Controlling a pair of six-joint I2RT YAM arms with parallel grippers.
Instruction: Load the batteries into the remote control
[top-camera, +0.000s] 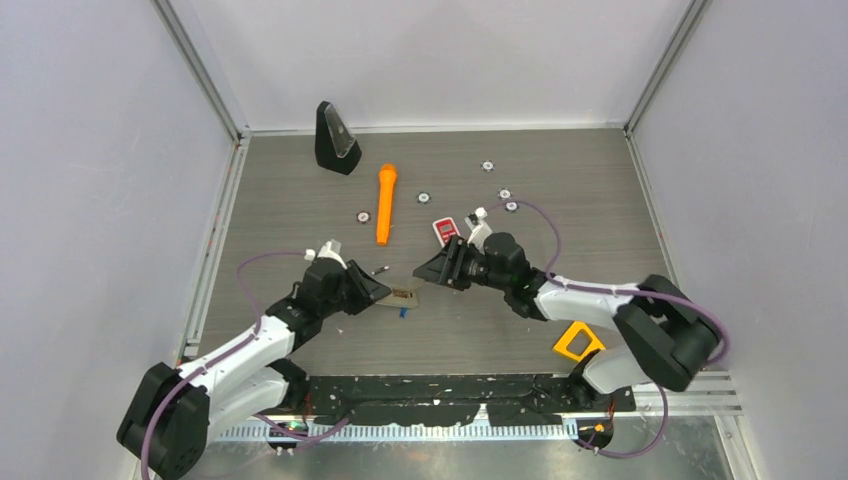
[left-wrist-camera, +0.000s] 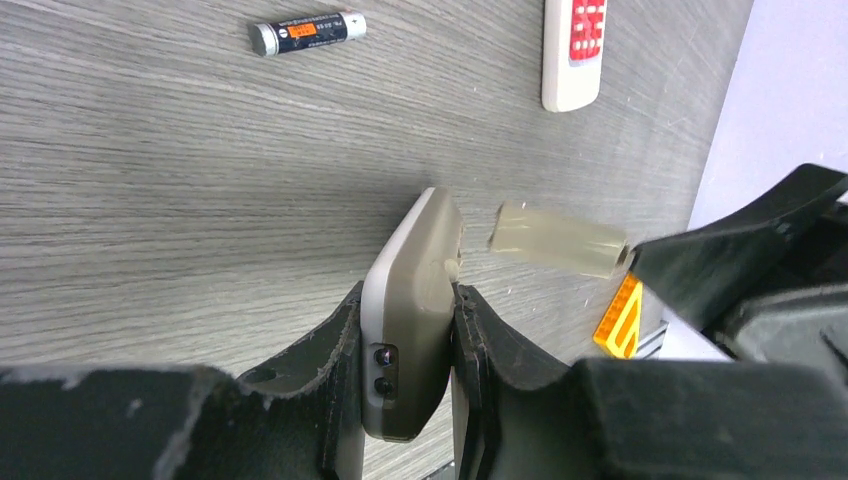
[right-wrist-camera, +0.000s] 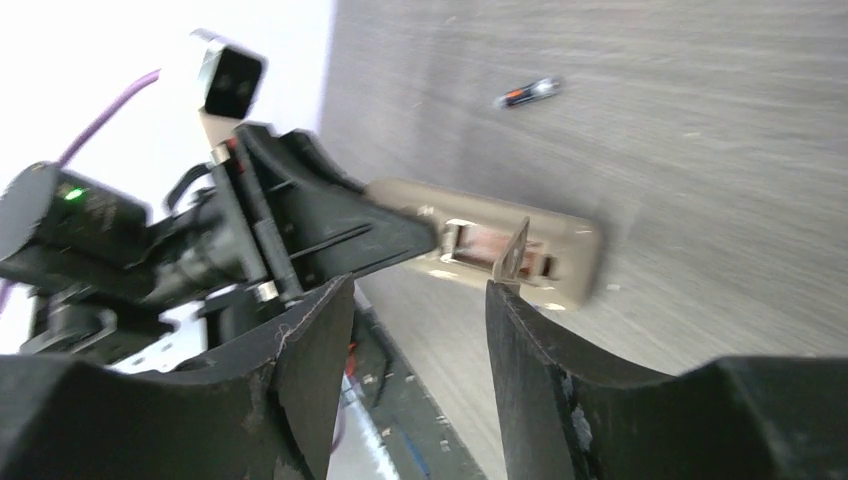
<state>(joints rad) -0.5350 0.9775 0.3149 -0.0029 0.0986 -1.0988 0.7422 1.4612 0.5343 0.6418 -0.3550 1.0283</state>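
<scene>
Grey wood-grain worktop (top-camera: 300, 190) seen from above, with two black-and-white robot arms reaching in from its near edge. Near the middle of the worktop, the left gripper (left-wrist-camera: 410, 298) pinches one end of a beige remote (right-wrist-camera: 560, 245), its fingers pressed against opposite sides. An open recess shows in the remote's upper face, with its thin cover off. The right gripper (right-wrist-camera: 420, 290) faces the left one, just beside the remote's free end, its fingers spread and clear of the remote, the loose cover at one fingertip. A dark battery (left-wrist-camera: 307, 32) lies on the worktop just beyond the left gripper, toward the far edge. A blue battery (top-camera: 402, 312) lies just on the near-edge side of the remote. Beyond the right gripper lies a white remote (top-camera: 445, 229) with red buttons. An orange cylinder (top-camera: 385, 203) lies farther back, a black wedge (top-camera: 336, 138) stands near the far left corner, and small round discs (top-camera: 487, 166) are scattered over the far half. A yellow piece (top-camera: 578, 342) sits beside the right arm, near the near edge.
</scene>
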